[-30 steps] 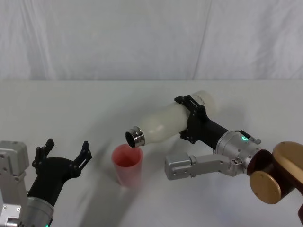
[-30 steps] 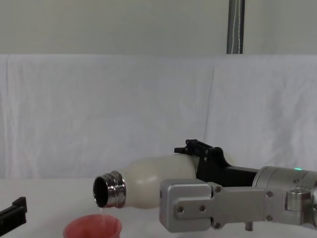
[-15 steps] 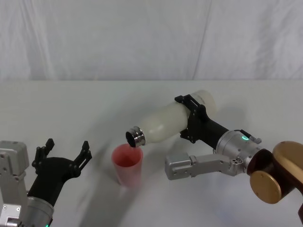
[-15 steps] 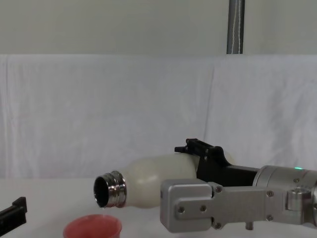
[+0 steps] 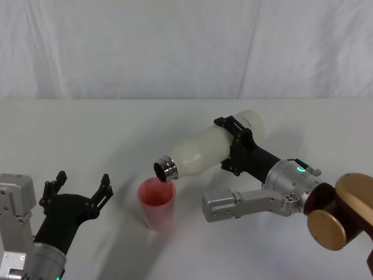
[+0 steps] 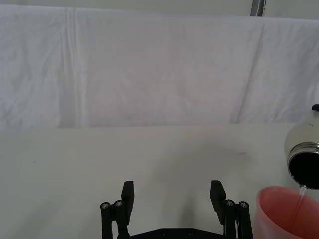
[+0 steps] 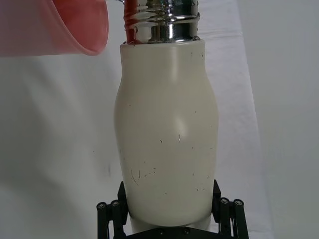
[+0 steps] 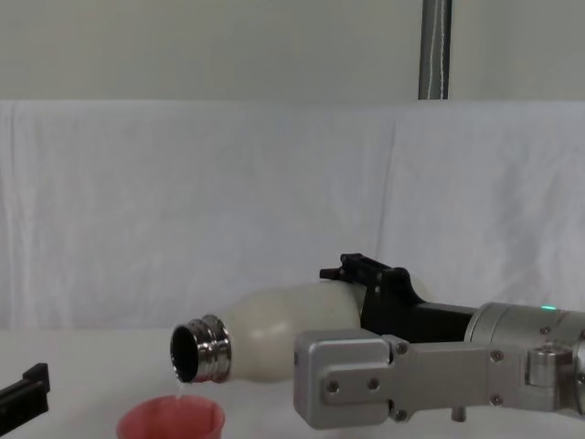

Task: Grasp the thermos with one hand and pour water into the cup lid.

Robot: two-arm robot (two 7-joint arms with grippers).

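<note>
My right gripper (image 5: pixel 236 143) is shut on the cream-white thermos (image 5: pixel 207 149), holding it tipped nearly flat with its steel neck (image 5: pixel 165 168) just over the pink cup lid (image 5: pixel 156 205). A thin stream of water falls from the neck into the cup lid (image 6: pixel 284 211). In the chest view the thermos (image 8: pixel 270 334) mouth sits above the cup lid (image 8: pixel 171 420). The right wrist view shows the thermos (image 7: pixel 167 129) between the fingers (image 7: pixel 110 211), with the cup lid (image 7: pixel 55 27) left of the neck. My left gripper (image 5: pixel 78 189) is held open just above the table, left of the cup lid.
The table top is bare and white, and a white cloth hangs as a backdrop behind it. A grey pole (image 8: pixel 435 50) rises behind the backdrop. The right arm's silver forearm (image 5: pixel 245 204) lies low over the table, right of the cup lid.
The thermos has barely moved. Water trickles from its mouth as it did a second ago; half a second ago no stream showed. The left arm has stayed still.
</note>
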